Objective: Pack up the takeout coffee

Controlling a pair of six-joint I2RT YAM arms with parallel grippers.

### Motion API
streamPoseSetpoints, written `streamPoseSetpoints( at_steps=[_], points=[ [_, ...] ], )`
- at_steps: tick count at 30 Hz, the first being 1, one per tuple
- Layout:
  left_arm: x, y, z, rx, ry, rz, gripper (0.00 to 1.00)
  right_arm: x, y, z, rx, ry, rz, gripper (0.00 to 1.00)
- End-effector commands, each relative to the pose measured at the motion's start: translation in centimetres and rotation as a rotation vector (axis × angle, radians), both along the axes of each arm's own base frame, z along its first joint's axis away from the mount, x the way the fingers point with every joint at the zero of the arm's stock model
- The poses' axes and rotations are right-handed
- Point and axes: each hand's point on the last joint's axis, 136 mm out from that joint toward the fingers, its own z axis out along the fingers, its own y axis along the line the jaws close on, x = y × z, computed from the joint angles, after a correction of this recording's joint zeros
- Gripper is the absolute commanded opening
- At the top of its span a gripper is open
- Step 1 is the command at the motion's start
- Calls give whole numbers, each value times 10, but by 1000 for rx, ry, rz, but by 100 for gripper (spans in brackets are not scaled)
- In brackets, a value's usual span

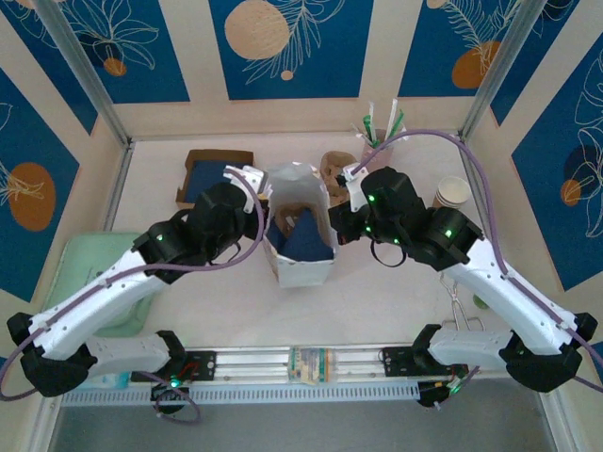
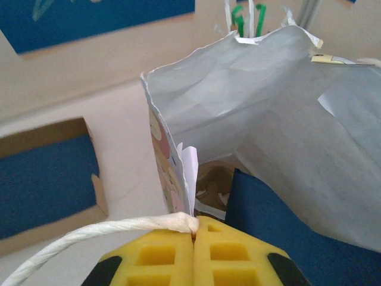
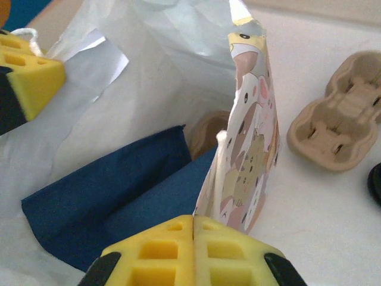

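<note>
The tall white paper bag [image 1: 300,271] is held open at the table's middle. Its left rim, at the twisted white paper handle [image 2: 89,233], is pinched by the closed left gripper [image 2: 194,233]. Its cartoon-printed right wall is clamped by the closed right gripper [image 3: 193,221]. A dark blue folded sheet [image 3: 119,185] is seen inside. A tan rounded shape [image 3: 205,134] is glimpsed beneath it. Whether that is the takeout coffee cannot be told.
</note>
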Motion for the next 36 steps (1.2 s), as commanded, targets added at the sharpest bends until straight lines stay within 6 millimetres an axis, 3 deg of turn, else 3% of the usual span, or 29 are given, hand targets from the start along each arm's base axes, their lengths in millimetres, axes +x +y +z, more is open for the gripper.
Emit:
streamPoseSetpoints(
  at_steps=[1, 11, 36],
  points=[
    [-5, -5, -8, -50, 98, -24, 6, -8, 3, 4, 35, 70, 25, 0],
    [8, -11, -36, -89, 201, -8, 6, 0, -4, -19, 8, 171, -23, 0],
    [22, -29, -53, -125, 173, -39, 7, 16, -24, -41, 40, 183, -94, 0]
  ],
)
